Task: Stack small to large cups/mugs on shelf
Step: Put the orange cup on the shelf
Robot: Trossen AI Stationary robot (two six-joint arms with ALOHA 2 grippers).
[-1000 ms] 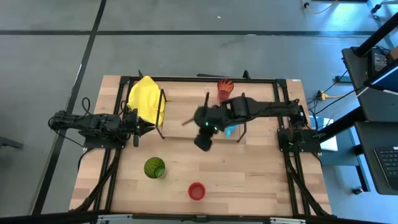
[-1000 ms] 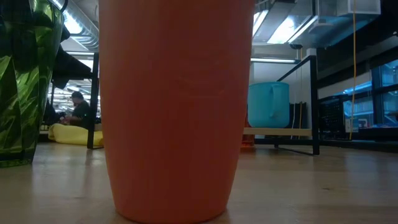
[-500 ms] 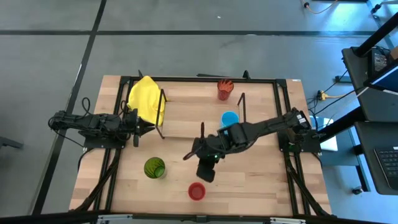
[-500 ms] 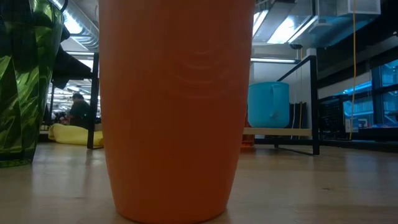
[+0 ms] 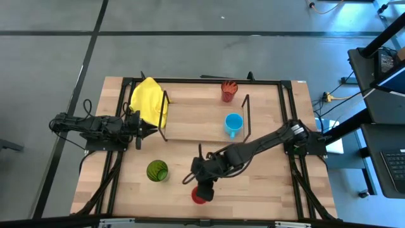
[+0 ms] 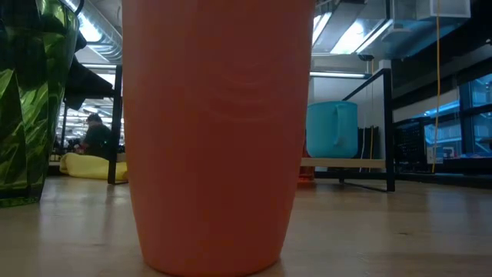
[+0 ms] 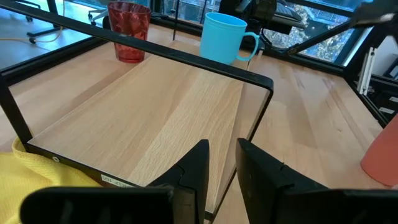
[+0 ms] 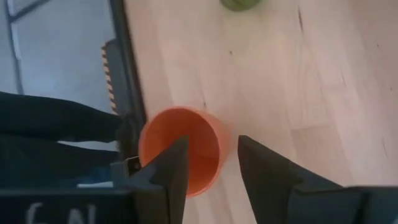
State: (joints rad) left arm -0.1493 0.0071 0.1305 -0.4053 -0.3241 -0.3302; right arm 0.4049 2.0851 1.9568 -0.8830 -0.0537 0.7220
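Note:
The short red cup [image 5: 200, 197] stands upright on the table near its front edge. It fills the low view as the red cup [image 6: 219, 131]. My right gripper [image 5: 201, 188] hangs over it, open. In the right wrist view one finger [image 8: 177, 155] is over the cup's mouth and the other finger [image 8: 252, 155] is outside its rim [image 8: 219, 142]. The light blue mug [image 5: 233, 123] stands on the shelf [image 5: 196, 114] near its right end. The orange-red tumbler [image 5: 228, 91] stands farther back. The green tumbler [image 5: 157, 171] stands on the table at the near left. My left gripper [image 5: 149, 130] waits at the shelf's left end, its fingers a little apart with nothing between them. My right gripper comes at the red cup from above, pointing down, its fingers on either side of the rim [image 8: 219, 142] on the side toward the shelf. Whether they touch the cup I cannot tell.
A yellow cloth [image 5: 149, 101] lies over the shelf's left wire frame [image 5: 165, 117]. The right wire frame [image 5: 247, 117] stands just beside the blue mug. Bare board lies between the two frames. Beyond the table a person [image 6: 96, 135] sits in the room.
My right gripper has left the shelf beside the blue mug. It has swung toward the table's near edge and come down over the red cup. The blue mug, which the arm covered before, now shows standing on the shelf.

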